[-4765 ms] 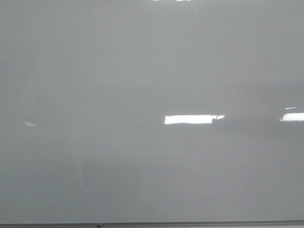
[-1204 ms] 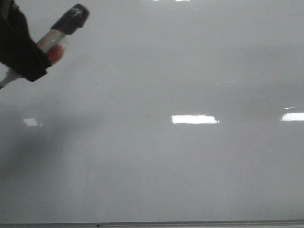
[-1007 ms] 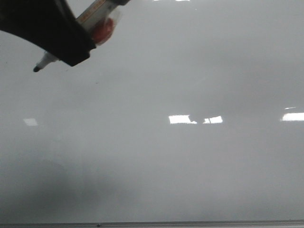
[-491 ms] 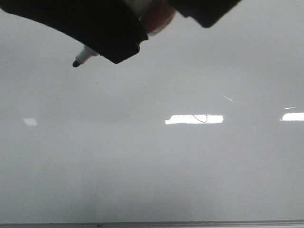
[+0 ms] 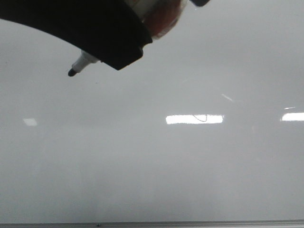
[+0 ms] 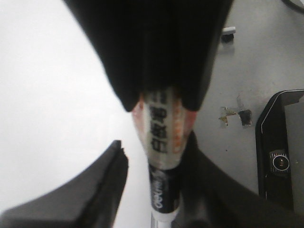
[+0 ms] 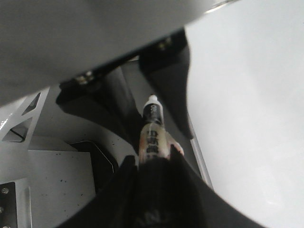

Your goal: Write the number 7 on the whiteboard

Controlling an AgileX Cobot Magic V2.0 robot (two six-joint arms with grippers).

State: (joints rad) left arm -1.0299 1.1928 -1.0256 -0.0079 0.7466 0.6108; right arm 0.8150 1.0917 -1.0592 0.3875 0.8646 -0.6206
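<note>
Right fingers: I am clenching them on the clear barrel of the marker so that it cannot twist while writing.
Left fingers: I am keeping them spread around the marker's black front end, one visibly apart from it, probably as a guide.
Whiteboard: it is filling the front view, with the marker tip hovering near its upper left.
Number 7: not yet drawn.
</note>
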